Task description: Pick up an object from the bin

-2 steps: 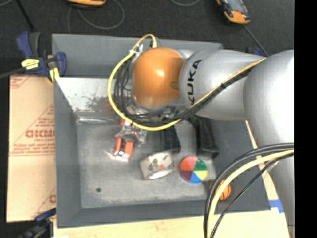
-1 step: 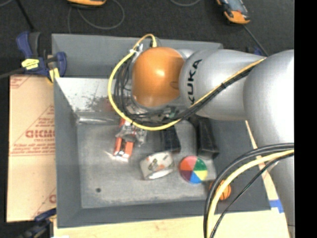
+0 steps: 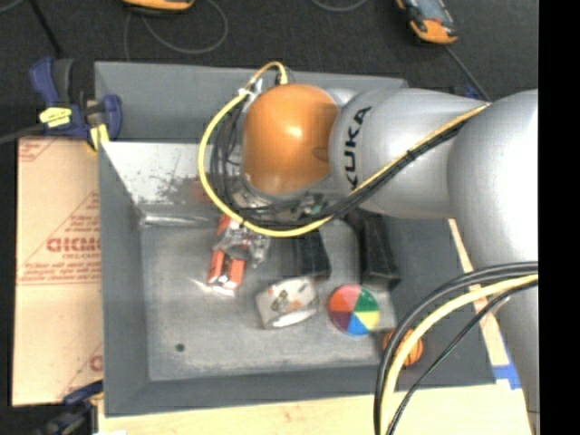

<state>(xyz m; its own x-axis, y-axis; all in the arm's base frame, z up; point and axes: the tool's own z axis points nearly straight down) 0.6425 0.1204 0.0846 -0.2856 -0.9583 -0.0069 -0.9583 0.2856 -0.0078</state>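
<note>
My gripper (image 3: 241, 242) reaches down under the orange dome to the left-middle of the bin floor. Right at its tip lies a small red-orange thing with a white end (image 3: 220, 272), touching or just below the gripper. A whitish clear-wrapped thing (image 3: 285, 302) lies to the lower right of it. Further right a small ball in red, yellow, green and blue segments (image 3: 353, 311) rests on the floor.
Two black oblong things (image 3: 313, 254) (image 3: 377, 254) lie behind the ball, partly under the arm. An orange thing (image 3: 407, 348) shows at the bin's right front, behind cables. The arm covers the bin's back and right.
</note>
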